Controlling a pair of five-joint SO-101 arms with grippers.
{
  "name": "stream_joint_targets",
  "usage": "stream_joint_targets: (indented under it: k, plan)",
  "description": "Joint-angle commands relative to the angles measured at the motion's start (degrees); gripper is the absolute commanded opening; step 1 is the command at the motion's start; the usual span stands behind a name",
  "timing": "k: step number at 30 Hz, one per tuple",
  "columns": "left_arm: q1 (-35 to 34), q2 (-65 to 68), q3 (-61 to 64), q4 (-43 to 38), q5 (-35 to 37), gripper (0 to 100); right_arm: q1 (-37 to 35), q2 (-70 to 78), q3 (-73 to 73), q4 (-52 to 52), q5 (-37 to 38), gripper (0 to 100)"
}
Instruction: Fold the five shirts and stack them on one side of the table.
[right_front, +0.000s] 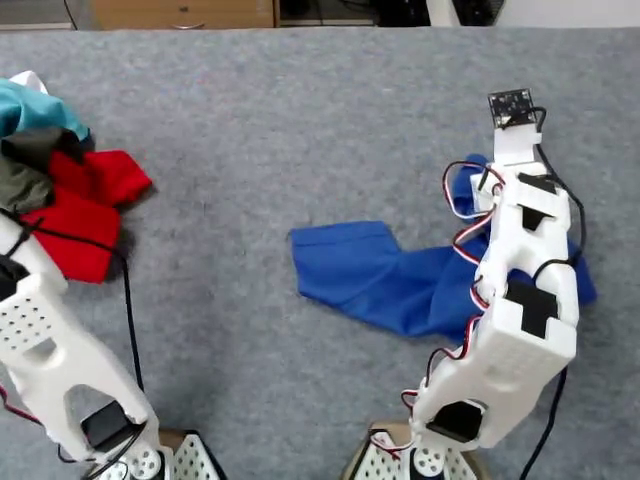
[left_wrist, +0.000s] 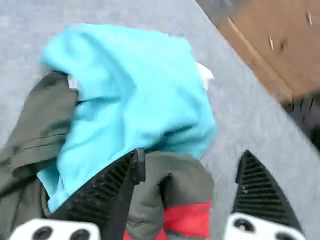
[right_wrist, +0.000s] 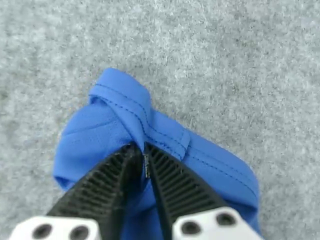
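A blue shirt (right_front: 380, 280) lies crumpled right of the table's middle, one part spread flat toward the centre. My right gripper (right_wrist: 144, 150) is shut on a stitched fold of the blue shirt (right_wrist: 100, 130), at its far end under the right arm (right_front: 520, 290). A pile at the left edge holds a cyan shirt (right_front: 35, 110), an olive-grey shirt (right_front: 25, 175) and a red shirt (right_front: 85, 210). My left gripper (left_wrist: 192, 170) hangs open well above that pile, over the olive-grey shirt (left_wrist: 35, 130), on the near side of the cyan shirt (left_wrist: 135, 95). A strip of the red shirt (left_wrist: 185, 220) shows between the fingers.
Grey felt (right_front: 250, 130) covers the table, bare across the middle and the far side. A bit of white cloth (left_wrist: 205, 75) pokes out behind the cyan shirt. Wooden furniture (right_front: 180, 12) stands past the far edge. The left arm's base (right_front: 60, 370) fills the near left corner.
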Motion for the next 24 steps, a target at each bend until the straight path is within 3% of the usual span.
stream_joint_targets:
  k: [1,4,8,12,17,24]
  plan:
    - [1.0,-7.8,0.6,0.7,-4.2,26,1.3,-2.5,-0.2,-1.2,0.6,0.2]
    - [1.1,-12.5,0.6,0.7,-10.6,32,1.3,-1.3,-0.6,-1.0,0.5,0.2]
    - [1.1,-16.9,2.2,0.8,-14.1,27,1.3,0.3,-3.2,0.5,0.2,0.2]
    - [-2.5,-24.0,10.4,0.8,-14.1,18,0.5,0.4,-10.0,16.5,0.4,0.2]
    - [-6.2,-36.1,34.0,0.8,-14.2,9,-7.9,-2.8,-27.0,35.2,0.5,0.2]
    - [-5.9,-58.4,68.2,0.6,-18.2,8,-24.2,-6.5,-57.5,41.0,0.5,0.2]
